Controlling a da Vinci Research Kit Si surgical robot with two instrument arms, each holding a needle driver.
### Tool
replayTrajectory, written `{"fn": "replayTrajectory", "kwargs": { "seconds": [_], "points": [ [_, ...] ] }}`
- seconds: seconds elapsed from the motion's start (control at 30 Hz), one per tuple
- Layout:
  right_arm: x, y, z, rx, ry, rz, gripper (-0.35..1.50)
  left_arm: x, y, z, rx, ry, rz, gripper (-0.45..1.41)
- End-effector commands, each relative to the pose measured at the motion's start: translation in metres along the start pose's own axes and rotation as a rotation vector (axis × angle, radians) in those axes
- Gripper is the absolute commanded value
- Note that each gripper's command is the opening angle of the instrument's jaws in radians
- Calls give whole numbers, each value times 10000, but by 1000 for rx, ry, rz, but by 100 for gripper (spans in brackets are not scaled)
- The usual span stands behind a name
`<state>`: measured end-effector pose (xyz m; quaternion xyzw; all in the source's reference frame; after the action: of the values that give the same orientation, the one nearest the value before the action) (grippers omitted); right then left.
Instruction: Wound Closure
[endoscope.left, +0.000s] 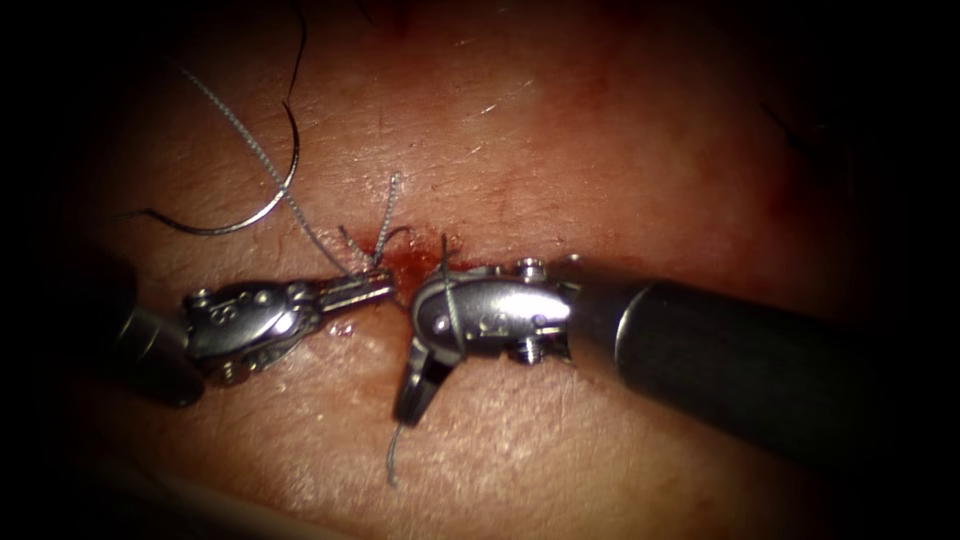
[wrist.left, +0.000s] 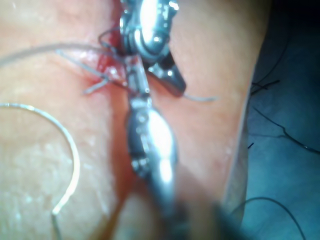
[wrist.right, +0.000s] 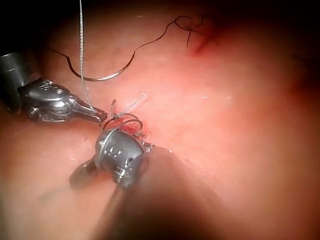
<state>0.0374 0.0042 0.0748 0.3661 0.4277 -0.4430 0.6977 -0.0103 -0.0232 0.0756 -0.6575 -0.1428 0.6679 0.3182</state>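
Note:
The cut (endoscope.left: 420, 262) lies mid-tissue, wet with red fluid. My left tool (endoscope.left: 382, 289) comes in from the left, its jaws shut on the thread (endoscope.left: 262, 160) right at the cut's left edge. My right tool (endoscope.left: 412, 400) bends down just below the cut, jaws shut on a short thread end (endoscope.left: 393, 455) that trails beneath them. A loop of thread (endoscope.left: 452, 312) is wrapped over the right tool's wrist. The curved needle (endoscope.left: 250, 221) lies free on the tissue up left of the cut, held by neither tool. It also shows as the needle (wrist.right: 100, 79) beyond the left tool (wrist.right: 97, 115).
A short striped thread tail (endoscope.left: 390, 200) sticks up from the cut. Dark thread (endoscope.left: 298, 50) runs off from the needle toward the upper edge. The right tool's dark shaft (endoscope.left: 740, 360) covers the tissue on the right. The tissue's edge (wrist.left: 240, 150) borders a blue cloth (wrist.left: 290, 100).

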Motion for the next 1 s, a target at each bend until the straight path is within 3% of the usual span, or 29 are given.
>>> {"fn": "replayTrajectory", "kwargs": {
  "seconds": [0.03,0.23,0.37,0.47,0.73,0.9,1.0],
  "points": [
    [2,6,0,-19,4,14,-35,-10,5,-3,-1,-3,-3,-45],
    [5,-7,-51,-179,48,79,-35,-12,17,-14,-9,-11,-3,-45],
    [-8,-19,-101,-407,108,156,-35,-20,33,-24,-17,-27,2,-45],
    [-23,-22,-122,-538,188,266,-35,-27,43,-29,-21,-37,2,-45],
    [-55,-27,-108,-635,179,485,-35,-37,66,-44,-35,-48,3,-45],
    [-77,-35,-126,-686,143,611,-35,-43,85,-59,-46,-53,-4,-45],
    [-85,-40,-137,-719,171,688,-35,-44,91,-62,-45,-56,-3,-45]
  ]
}}
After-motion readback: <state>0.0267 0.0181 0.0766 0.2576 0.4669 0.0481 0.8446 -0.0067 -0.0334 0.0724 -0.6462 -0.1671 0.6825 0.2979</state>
